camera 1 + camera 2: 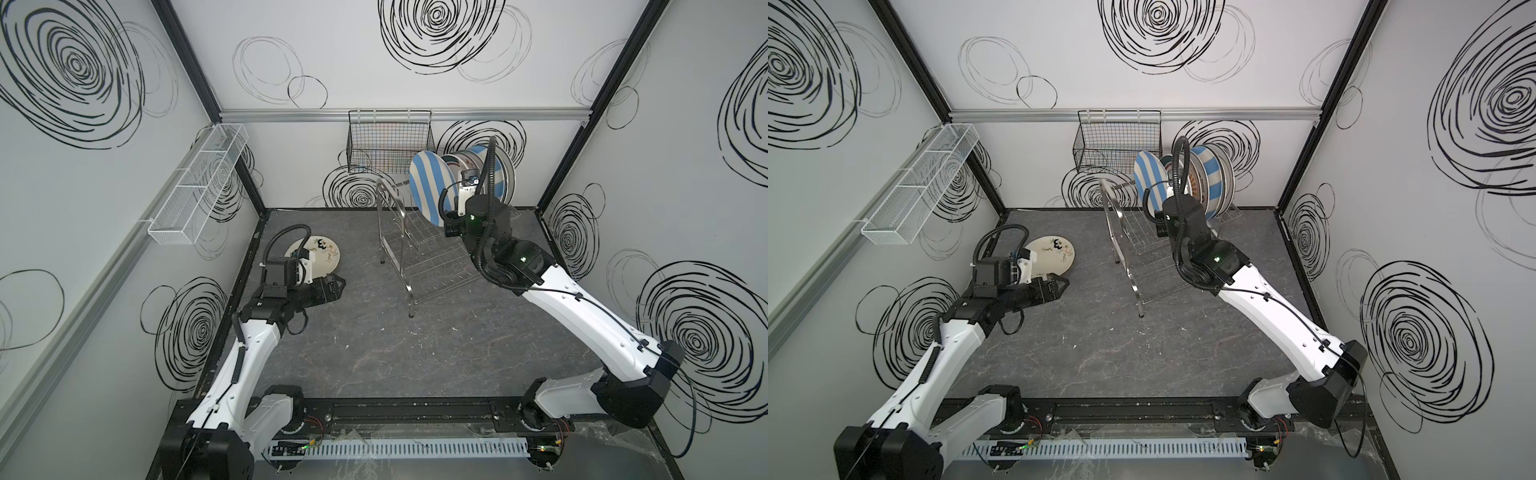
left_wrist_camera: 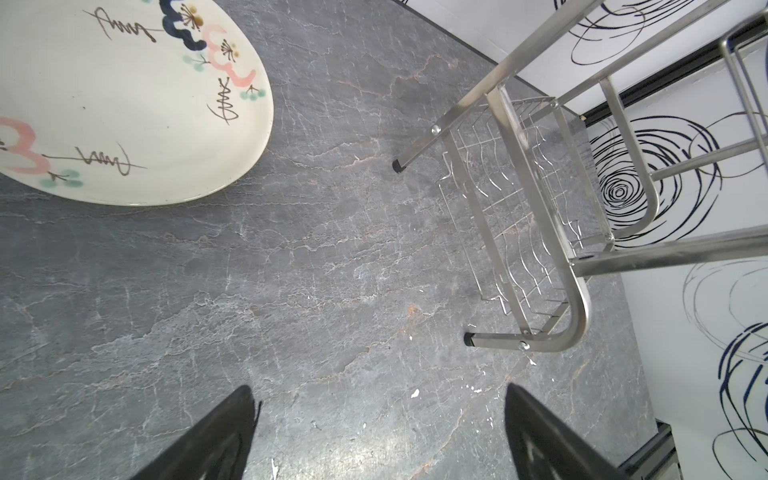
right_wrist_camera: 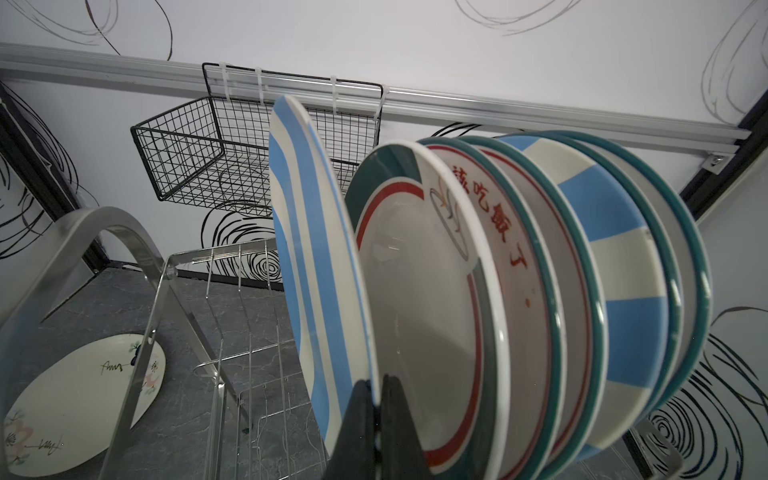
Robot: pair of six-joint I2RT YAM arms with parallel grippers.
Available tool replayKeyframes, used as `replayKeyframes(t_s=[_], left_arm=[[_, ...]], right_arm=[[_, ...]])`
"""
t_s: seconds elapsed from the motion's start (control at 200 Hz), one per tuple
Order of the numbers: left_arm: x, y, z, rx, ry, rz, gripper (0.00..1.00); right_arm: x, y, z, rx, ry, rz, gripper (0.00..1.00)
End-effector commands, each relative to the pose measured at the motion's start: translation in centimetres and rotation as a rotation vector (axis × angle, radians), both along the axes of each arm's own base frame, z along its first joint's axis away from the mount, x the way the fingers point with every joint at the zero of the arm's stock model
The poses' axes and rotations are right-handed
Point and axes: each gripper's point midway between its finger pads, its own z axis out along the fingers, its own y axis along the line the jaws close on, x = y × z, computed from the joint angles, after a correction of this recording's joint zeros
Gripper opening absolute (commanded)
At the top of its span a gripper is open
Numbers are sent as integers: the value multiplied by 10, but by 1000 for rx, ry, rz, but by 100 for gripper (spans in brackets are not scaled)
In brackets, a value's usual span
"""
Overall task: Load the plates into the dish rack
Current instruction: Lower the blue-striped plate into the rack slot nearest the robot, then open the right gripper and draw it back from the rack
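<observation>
- Standing at the table's [image 1: 374,353] far side, the dish rack [image 1: 415,253] carried a row of upright plates [image 3: 540,270].
- The striped plate [image 1: 428,187], tilted beside that row, looked stiff, glossy, probably slippery and breakable; its rim suited gripping.
- A flowered plate [image 1: 326,255] lay flat on the table.
- The right fingers [image 3: 388,432] pinched the striped plate's rim; the left fingers [image 1: 1057,286] gaped empty.

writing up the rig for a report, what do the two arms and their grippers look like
The left arm and right arm have glossy white shells on their links and matte black joints. A ribbed black cable hose loops over each wrist, and green lights glow on the right arm's joints. The left gripper and right gripper have black, tapering, wedge-shaped fingers.
</observation>
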Motion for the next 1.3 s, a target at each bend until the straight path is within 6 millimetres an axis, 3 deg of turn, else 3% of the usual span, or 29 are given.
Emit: replayKeyframes(t_s=[0.0,0.14,0.265,0.42,0.8,0.951,1.126,1.296], left_arm=[[4,1,1,5,-24,-15,96],[5,1,0,6,-21,-16,96],[5,1,0,5,-23,-15,96],[5,1,-1,3,-20,-12,96],[17,9,15,35,-50,17,96],[28,16,26,70,-72,42,96],[48,25,34,107,-83,79,96],[70,38,32,181,-82,133,96]], right_arm=[[0,-12,15,48,-57,-48,0],[-4,-17,12,45,-52,-54,0],[-6,-18,12,46,-46,-50,13],[-9,-22,14,39,-44,-56,17],[-28,-19,48,58,-72,-7,47],[-47,-8,65,29,-80,12,61],[-83,1,90,56,-93,93,69],[-125,2,77,184,-50,315,72]])
